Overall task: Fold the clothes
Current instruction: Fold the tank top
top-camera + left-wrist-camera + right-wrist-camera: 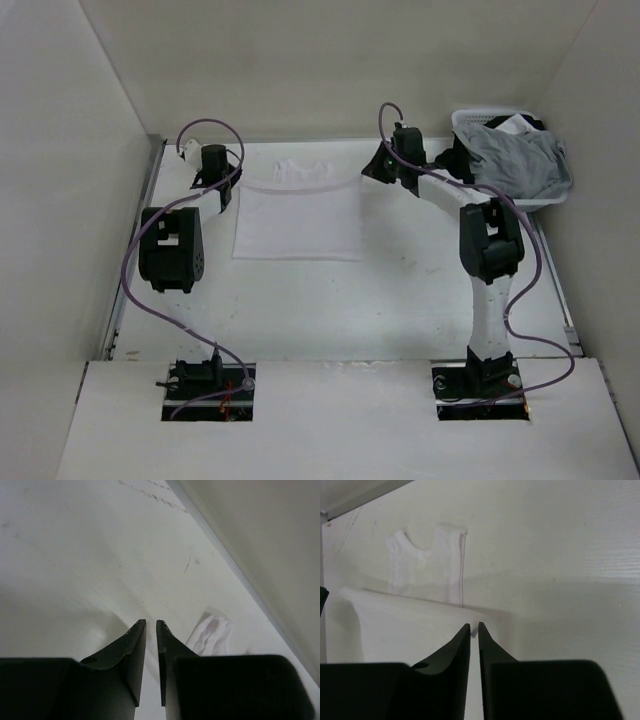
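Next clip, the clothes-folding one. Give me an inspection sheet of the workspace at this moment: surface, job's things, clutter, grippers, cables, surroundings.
Surface: white table, bare around the garment, faint scuffs near its far edge.
Job's things: white top lies mid-table, its near part doubled over and the strap end showing beyond the fold.
Clutter: white basket at far right, holding a grey garment and a black garment.
Grippers: left gripper and right gripper sit at either end of the fold edge, jaws narrowly apart, the garment's corner still held in the right one.
Cables: left purple cable and right purple cable loop along their arms.
Surroundings: plain white walls on three sides.
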